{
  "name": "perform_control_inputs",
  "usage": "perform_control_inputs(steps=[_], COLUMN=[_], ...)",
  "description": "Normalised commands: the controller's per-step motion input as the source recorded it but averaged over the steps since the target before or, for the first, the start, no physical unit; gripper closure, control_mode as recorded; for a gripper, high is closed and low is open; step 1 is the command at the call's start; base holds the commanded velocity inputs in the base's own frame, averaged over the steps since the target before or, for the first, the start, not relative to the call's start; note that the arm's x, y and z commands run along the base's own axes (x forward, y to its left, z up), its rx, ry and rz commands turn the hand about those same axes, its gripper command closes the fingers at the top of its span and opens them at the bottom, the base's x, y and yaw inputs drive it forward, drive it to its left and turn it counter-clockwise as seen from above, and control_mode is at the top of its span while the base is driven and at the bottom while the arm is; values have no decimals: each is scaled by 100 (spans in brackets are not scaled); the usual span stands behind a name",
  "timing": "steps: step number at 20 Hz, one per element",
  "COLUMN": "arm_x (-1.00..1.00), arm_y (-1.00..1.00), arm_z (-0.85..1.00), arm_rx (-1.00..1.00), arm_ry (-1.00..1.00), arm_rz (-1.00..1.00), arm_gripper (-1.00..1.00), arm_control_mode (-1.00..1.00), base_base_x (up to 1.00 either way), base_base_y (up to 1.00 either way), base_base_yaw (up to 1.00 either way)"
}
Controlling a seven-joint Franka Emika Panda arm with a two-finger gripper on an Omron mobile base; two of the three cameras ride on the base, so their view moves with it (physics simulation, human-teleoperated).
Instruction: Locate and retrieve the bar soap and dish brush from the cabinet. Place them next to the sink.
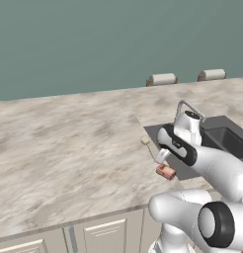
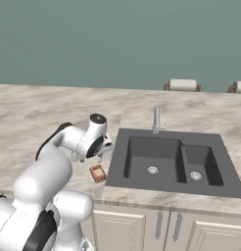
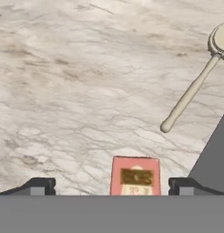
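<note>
soap and brush down by the sink, jaws spread wide above the soap

our gripper (image 3: 112, 186) stands spread wide, its two dark tips well apart on either side of the bar soap (image 3: 134, 176) and holding nothing. in the hand view the soap sits between the tips, nearer one than the other, and we cannot tell whether either tip touches it. it lies flat on the counter (image 1: 69, 148), just beside the dark rim of the sink (image 2: 171, 162).

the risk we see is in the retreat. if the hand lifts off at a slant, or swings sideways before rising, a fingertip could clip the soap and push it toward the basin edge or the counter's front edge, which is close by in the right base view. a straight rise would avoid that, in our judgement.

the soap's long axis runs along the direction the hand camera looks, its printed face up. in the left base view it looks turned somewhat askew to the counter's front edge.

further out lies the dish brush (image 3: 196, 82), apart from the soap. its long axis is the handle, running diagonally in the hand view, the round head at the far end and the handle tip pointing back toward the soap. it too lies on the counter alongside the sink's rim.
</note>
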Motion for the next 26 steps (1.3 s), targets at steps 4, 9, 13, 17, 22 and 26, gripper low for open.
perform_control_inputs(steps=[4,9,13,17,22,26], arm_x=[-28,-44,-49,-60,-46,-49], arm_y=[2,0,0,0,10,21], arm_z=[59,19,0,0,1,11], arm_rx=[0,1,0,0,0,-1], arm_ry=[11,12,1,-4,-12,-18], arm_rz=[-7,-22,-30,-30,-26,-22], arm_gripper=[-100,-100,-100,-100,-100,-100], arm_control_mode=[-100,-100,-100,-100,-100,-100], base_base_x=[0,0,0,0,0,0], base_base_y=[0,0,0,0,0,0], base_base_yaw=[0,0,0,0,0,0])
